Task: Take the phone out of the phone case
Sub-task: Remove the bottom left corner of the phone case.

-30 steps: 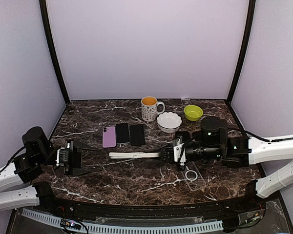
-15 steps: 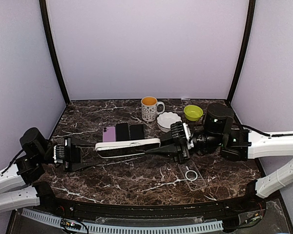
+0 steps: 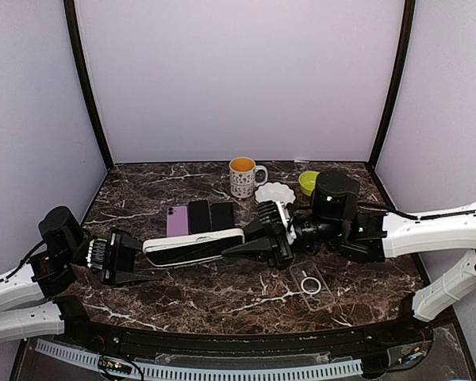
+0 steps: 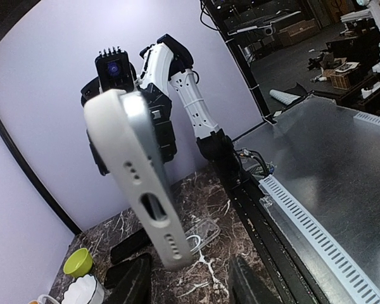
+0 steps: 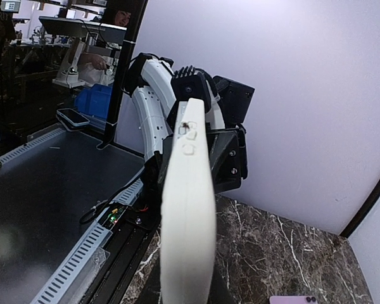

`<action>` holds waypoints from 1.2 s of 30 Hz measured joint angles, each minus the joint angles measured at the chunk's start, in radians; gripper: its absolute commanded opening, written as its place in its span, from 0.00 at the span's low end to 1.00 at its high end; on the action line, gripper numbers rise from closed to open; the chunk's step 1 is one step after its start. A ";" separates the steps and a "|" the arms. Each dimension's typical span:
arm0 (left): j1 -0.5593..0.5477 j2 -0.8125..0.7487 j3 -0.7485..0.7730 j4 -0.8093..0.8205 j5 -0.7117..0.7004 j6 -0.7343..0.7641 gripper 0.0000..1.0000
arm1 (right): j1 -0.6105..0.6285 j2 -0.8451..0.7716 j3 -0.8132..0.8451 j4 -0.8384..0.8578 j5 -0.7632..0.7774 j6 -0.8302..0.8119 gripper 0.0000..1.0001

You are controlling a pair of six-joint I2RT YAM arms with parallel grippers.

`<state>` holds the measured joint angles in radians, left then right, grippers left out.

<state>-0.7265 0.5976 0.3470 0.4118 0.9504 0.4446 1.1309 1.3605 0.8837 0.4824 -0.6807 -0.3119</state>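
Observation:
A phone in a white case (image 3: 194, 246) hangs level above the table, on edge. My right gripper (image 3: 252, 248) is shut on its right end; in the right wrist view the case's white edge (image 5: 189, 209) fills the middle and hides most of my gripper (image 5: 187, 297). My left gripper (image 3: 147, 260) is open, and the phone's left end sits at the mouth of its fingers. In the left wrist view the port end of the case (image 4: 139, 202) hangs just in front of my open gripper (image 4: 190, 278), untouched.
A clear empty case (image 3: 311, 283) lies on the table at front right and also shows in the left wrist view (image 4: 206, 231). A purple phone (image 3: 178, 222) and two black phones (image 3: 199, 216) lie behind. A mug (image 3: 243, 176), white bowl (image 3: 274, 193) and green bowl (image 3: 309, 182) stand at the back.
My right arm lifted the cased phone off the table and carried it left toward the left gripper. The left gripper stayed in place, and the phone's end now reaches its fingers.

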 measured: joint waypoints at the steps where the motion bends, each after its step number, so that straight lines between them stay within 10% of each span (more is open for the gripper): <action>1: 0.000 0.001 0.000 0.001 0.003 -0.002 0.41 | 0.000 0.004 0.003 0.003 0.000 0.000 0.00; 36: 0.000 0.007 0.000 -0.002 0.019 -0.008 0.35 | 0.008 0.037 0.018 -0.020 0.008 -0.032 0.00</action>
<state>-0.7265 0.6044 0.3473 0.4099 0.9691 0.4366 1.1393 1.3972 0.9016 0.4625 -0.6731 -0.3435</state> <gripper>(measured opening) 0.374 0.110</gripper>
